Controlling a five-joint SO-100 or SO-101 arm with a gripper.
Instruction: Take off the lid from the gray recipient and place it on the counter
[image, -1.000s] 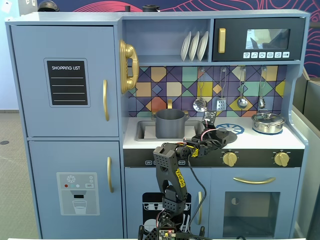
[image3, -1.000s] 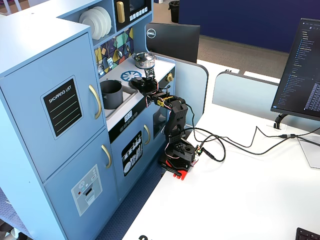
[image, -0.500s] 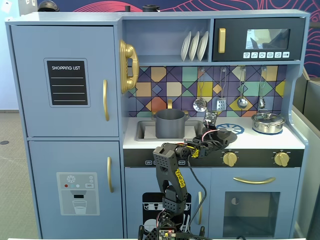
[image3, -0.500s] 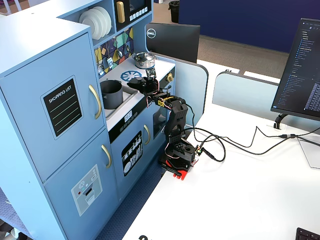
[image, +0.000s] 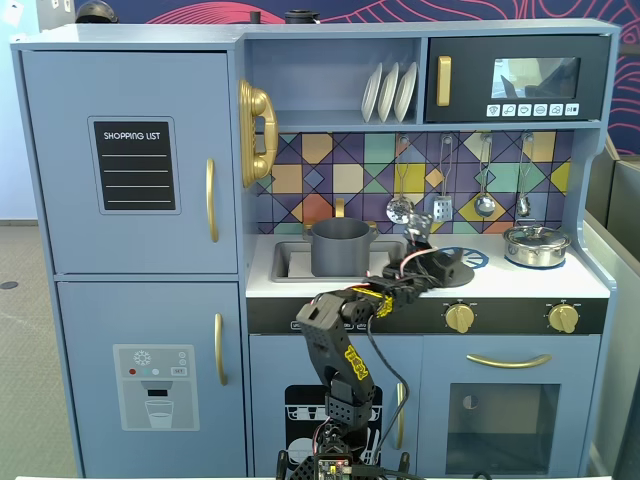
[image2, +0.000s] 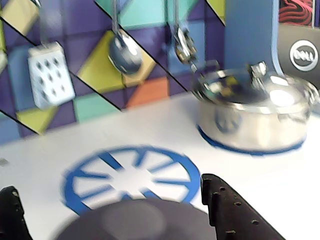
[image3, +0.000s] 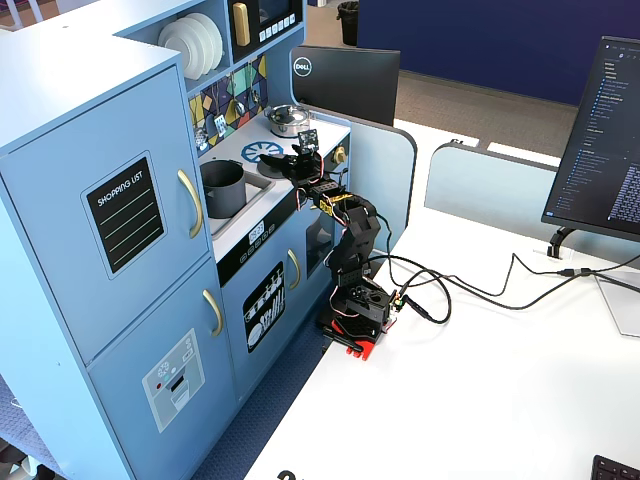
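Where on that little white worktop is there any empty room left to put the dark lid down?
Bare counter lies around the blue burner print, between the tiled wall and the silver pot. The right corner is crowded by that pot; the gray pot sits in the sink.

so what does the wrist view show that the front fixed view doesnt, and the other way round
Only the wrist view shows the Dell logo at the right edge, and the dark gray lid close up between the gripper fingers.

Only a fixed view shows the gray pot open in the sink, the plates, the microwave and the arm itself.

Both show the blue burner, the silver pot, the hanging utensils and the white counter.
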